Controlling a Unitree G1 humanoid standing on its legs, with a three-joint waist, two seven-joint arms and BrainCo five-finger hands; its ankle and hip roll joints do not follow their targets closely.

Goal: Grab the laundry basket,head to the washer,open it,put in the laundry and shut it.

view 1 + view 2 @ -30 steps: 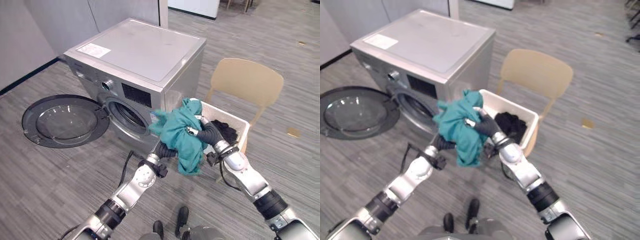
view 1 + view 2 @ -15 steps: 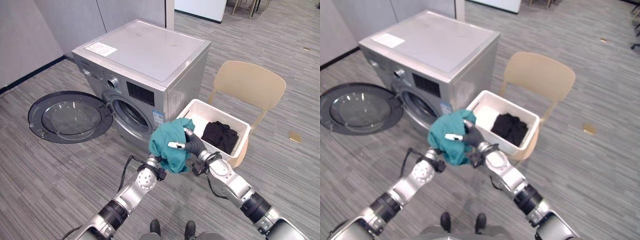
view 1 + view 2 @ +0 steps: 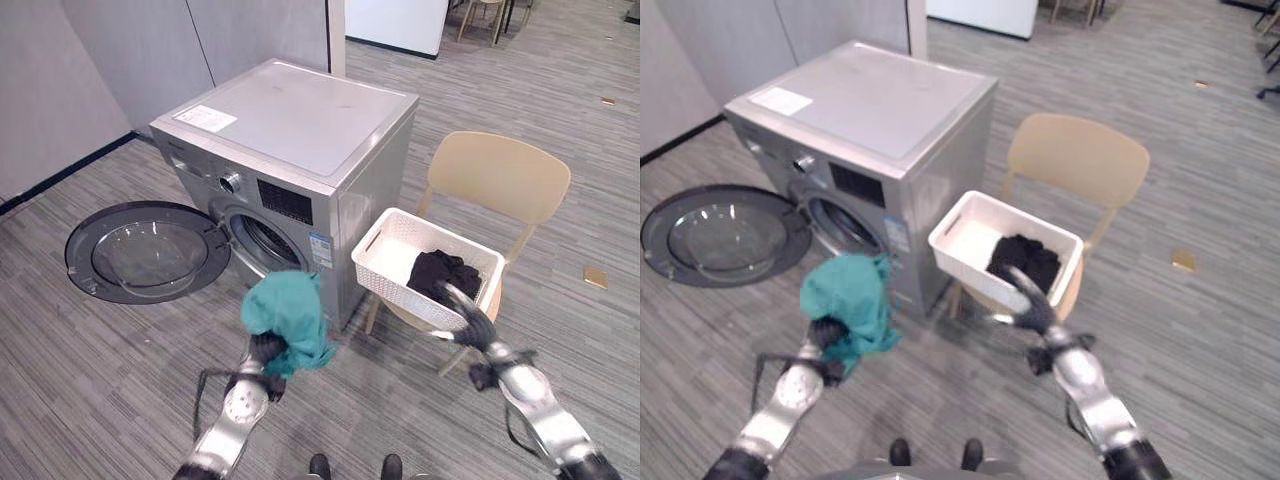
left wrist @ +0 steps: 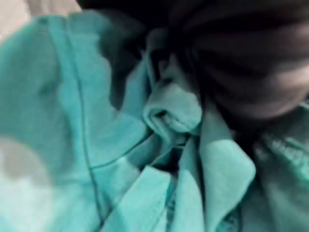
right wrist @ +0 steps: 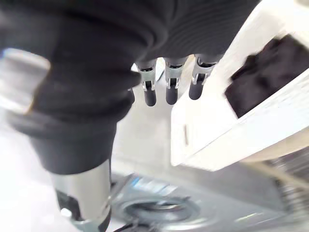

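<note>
Since 0.5 s ago the right hand (image 3: pixel 468 322) has let go of the teal cloth (image 3: pixel 287 320); only the left hand (image 3: pixel 263 352) carries it, bunched in front of the washer (image 3: pixel 300 140). Door (image 3: pixel 150 252) lies swung open. Basket (image 3: pixel 400 290) on the chair (image 3: pixel 500 180) holds a black garment (image 3: pixel 445 275). Left wrist view: cloth folds against the hand, grip hidden. Right wrist view: straight fingers (image 5: pixel 166 89), empty, near the basket rim.
</note>
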